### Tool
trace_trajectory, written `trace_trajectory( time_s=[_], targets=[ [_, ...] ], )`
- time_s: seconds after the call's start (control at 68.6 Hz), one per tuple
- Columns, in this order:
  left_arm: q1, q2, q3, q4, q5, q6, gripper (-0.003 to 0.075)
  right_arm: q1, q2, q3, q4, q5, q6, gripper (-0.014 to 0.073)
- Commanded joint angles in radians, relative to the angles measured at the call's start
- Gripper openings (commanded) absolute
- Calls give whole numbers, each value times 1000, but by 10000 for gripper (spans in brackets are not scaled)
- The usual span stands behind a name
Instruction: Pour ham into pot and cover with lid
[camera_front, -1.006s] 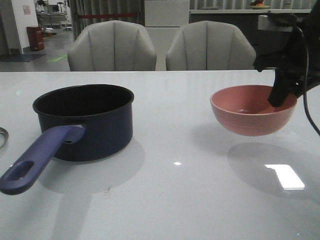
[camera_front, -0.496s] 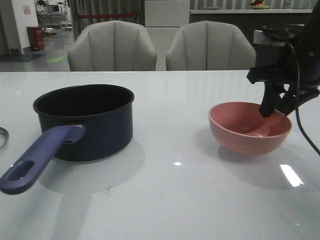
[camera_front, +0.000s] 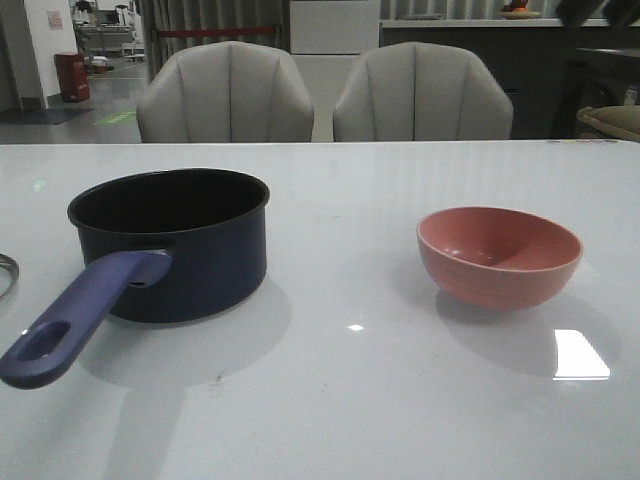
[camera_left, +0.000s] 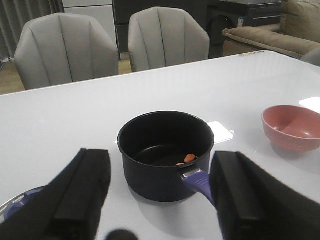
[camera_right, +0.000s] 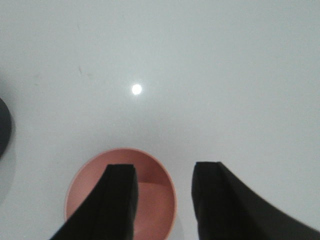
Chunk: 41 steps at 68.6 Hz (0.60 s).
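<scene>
While ham (camera_left: 187, 159) sits in pot (camera_front: 170, 245), both grippers' fingers spread, empty; right (camera_right: 162, 200) above bowl (camera_front: 499, 256).

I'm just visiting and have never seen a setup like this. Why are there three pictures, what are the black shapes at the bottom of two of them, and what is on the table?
It is a robot with two arms, each ending in a two-fingered gripper. One camera looks forward over the white table; the other two sit on the wrists, so the black shapes are the robot's own fingers.

On the table stands a dark blue pot with a long purple handle, and to its right a pink bowl. The left wrist camera looks into the pot and shows a few orange bits of ham on its bottom. At the table's left edge a sliver of the glass lid shows.

The left gripper hangs open in front of the pot. The right gripper hangs open above the bowl. Neither holds anything.
</scene>
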Motion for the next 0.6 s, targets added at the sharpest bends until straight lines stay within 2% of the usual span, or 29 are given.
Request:
trace_trajectory(
  time_s=[0.0,0.35,0.583],
  targets=[
    [-9,11,-28,-12,-83,-5,456,10,-150,45,12,-115,-14,391],
    [-9,11,-28,-12,-83,-5,456,138,-591,427,12,-378,-14,391],
    [-9,11,-28,-12,-83,-5,456,147,-949,724,12,-457,-14,391]
  ],
)
